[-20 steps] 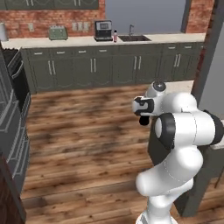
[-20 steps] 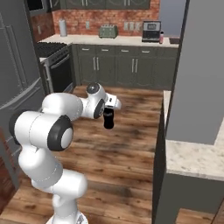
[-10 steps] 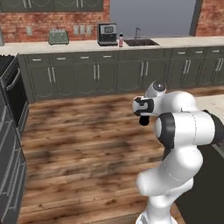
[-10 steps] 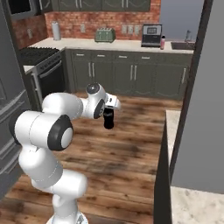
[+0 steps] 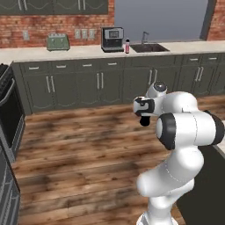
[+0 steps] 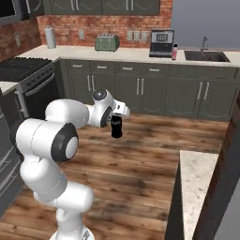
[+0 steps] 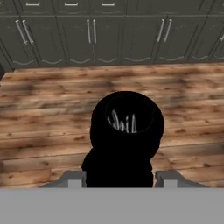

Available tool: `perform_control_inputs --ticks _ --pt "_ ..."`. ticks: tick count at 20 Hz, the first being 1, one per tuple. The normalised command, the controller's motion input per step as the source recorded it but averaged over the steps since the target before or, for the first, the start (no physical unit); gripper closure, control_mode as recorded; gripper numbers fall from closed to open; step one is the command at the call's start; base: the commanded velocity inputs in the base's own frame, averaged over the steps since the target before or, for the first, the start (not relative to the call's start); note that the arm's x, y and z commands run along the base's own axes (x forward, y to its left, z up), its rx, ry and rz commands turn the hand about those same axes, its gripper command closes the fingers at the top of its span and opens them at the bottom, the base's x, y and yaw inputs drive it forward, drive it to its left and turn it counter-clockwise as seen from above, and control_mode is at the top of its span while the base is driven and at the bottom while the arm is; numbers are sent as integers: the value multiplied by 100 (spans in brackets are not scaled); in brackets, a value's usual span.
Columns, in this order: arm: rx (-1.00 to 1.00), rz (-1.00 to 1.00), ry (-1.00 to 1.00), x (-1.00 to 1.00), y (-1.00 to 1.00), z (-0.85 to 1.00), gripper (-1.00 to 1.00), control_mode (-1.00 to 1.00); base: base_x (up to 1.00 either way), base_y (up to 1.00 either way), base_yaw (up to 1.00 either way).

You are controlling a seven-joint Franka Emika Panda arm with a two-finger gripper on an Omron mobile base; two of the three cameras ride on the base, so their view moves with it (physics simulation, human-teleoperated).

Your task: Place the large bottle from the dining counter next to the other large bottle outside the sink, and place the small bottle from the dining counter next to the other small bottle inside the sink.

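The gripper (image 6: 116, 123) is clamped on the black bottle (image 6: 116, 127), carried above the wooden floor (image 5: 74, 149) in front of the dark grey cabinets (image 5: 101, 85). In the hand view the black bottle (image 7: 124, 131) hangs between the fingers. On the far worktop (image 6: 136, 54), a pink bottle (image 6: 175, 51) stands between the coffee machine (image 6: 161, 43) and the sink (image 6: 206, 56).
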Motion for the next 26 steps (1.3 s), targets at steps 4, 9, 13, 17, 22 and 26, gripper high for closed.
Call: perform_control_inputs --ticks 4,9,13,17,22,26 --pt "0 0 0 0 0 0 100 100 100 0 0" --pt "0 0 0 0 0 0 100 100 100 0 0" --pt "0 0 0 0 0 0 100 100 98 0 0" --pt "0 0 0 0 0 0 100 100 95 -1 0" --pt "0 0 0 0 0 0 100 100 74 -25 0" --pt "0 0 0 0 0 0 100 100 55 -62 0"
